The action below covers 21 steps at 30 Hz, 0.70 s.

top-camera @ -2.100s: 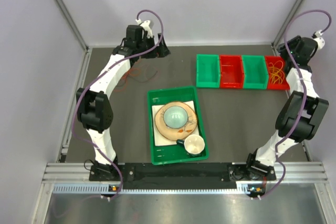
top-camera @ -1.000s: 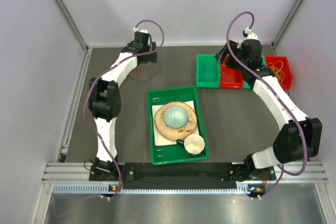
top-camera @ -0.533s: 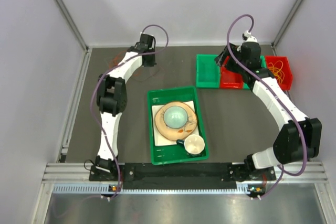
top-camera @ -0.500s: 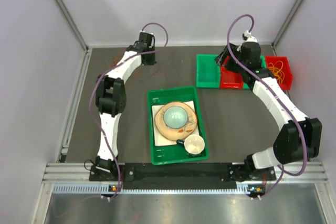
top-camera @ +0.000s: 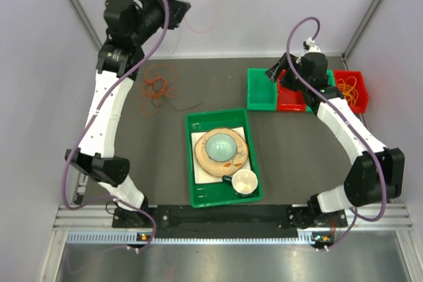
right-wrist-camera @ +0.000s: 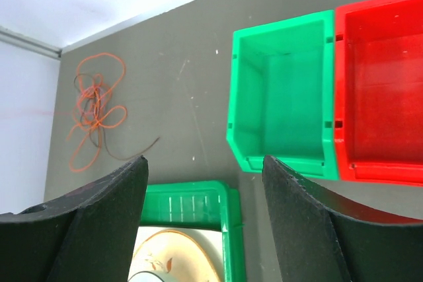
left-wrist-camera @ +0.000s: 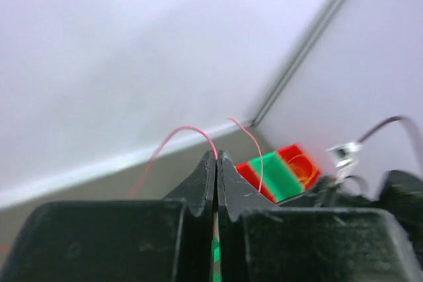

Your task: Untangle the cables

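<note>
A tangle of orange, red and black cables [top-camera: 157,88] lies on the dark table at the back left; the right wrist view shows this cable tangle [right-wrist-camera: 96,106] too. My left gripper [top-camera: 177,10] is raised high above it, in front of the back wall. Its jaws [left-wrist-camera: 217,157] are pressed together on a thin red cable [left-wrist-camera: 180,133], which arcs out to both sides of the tips. My right gripper [top-camera: 273,73] hovers over the left green bin [top-camera: 262,89]. The right gripper [right-wrist-camera: 205,160] stands open with nothing between its fingers.
A row of green and red bins stands at the back right; the far-right red bin [top-camera: 357,105] holds yellow-orange cables [top-camera: 346,87]. A green tray [top-camera: 198,193] with a plate, a bowl and a cup sits mid-table. Grey walls close in the sides and the back.
The left arm has swung up from the table to high in front of the back wall, its gripper now shut on a red cable. The right arm has moved left along the row of bins.
</note>
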Each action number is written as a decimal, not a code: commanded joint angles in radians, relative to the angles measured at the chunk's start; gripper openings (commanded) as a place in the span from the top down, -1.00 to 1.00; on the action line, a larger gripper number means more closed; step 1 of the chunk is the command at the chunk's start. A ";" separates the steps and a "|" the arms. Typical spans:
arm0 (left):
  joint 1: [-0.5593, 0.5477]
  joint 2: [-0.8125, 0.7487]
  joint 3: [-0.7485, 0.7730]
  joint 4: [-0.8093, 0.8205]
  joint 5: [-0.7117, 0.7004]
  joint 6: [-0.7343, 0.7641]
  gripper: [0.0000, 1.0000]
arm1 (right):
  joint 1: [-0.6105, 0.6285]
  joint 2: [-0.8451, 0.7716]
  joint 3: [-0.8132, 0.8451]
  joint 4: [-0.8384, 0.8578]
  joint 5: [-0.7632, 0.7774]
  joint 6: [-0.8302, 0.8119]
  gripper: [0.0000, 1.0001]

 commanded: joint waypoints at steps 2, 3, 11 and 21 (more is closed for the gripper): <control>0.003 0.028 0.060 0.086 0.154 -0.132 1.00 | 0.041 -0.011 -0.023 0.136 -0.070 0.037 -0.40; 0.003 0.029 0.065 0.109 0.162 -0.146 1.00 | 0.055 0.000 -0.020 0.149 -0.079 0.036 -0.40; 0.003 0.095 0.210 0.157 0.226 -0.271 1.00 | 0.231 0.243 0.176 0.129 -0.122 -0.040 -0.40; 0.003 0.078 0.237 0.158 0.222 -0.300 1.00 | 0.434 0.435 0.056 0.878 -0.064 -0.104 -0.20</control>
